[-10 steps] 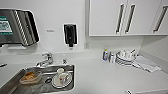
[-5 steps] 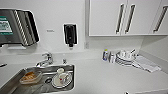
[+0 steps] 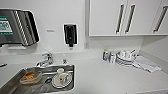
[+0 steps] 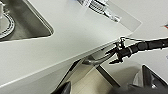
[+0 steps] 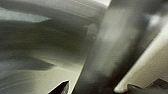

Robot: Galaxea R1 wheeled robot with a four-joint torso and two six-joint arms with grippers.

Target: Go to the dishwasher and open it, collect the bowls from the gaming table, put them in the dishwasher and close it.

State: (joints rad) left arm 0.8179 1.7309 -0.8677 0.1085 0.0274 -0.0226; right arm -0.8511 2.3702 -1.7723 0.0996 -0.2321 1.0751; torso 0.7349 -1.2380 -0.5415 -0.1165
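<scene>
In the left wrist view I look down on the top of the white counter. Below its edge sits the dishwasher's grey front with a curved metal handle. My right arm comes in from the side and my right gripper is at that handle. My left gripper hangs open below the counter, holding nothing. The right wrist view is a blurred close-up of brushed metal with a pale bar across it. The gaming table and its bowls are out of view.
The head view looks down on the counter. A steel sink holds a plate, a cup and a food container. Stacked dishes and a cloth lie by the wall. White wall cabinets hang above.
</scene>
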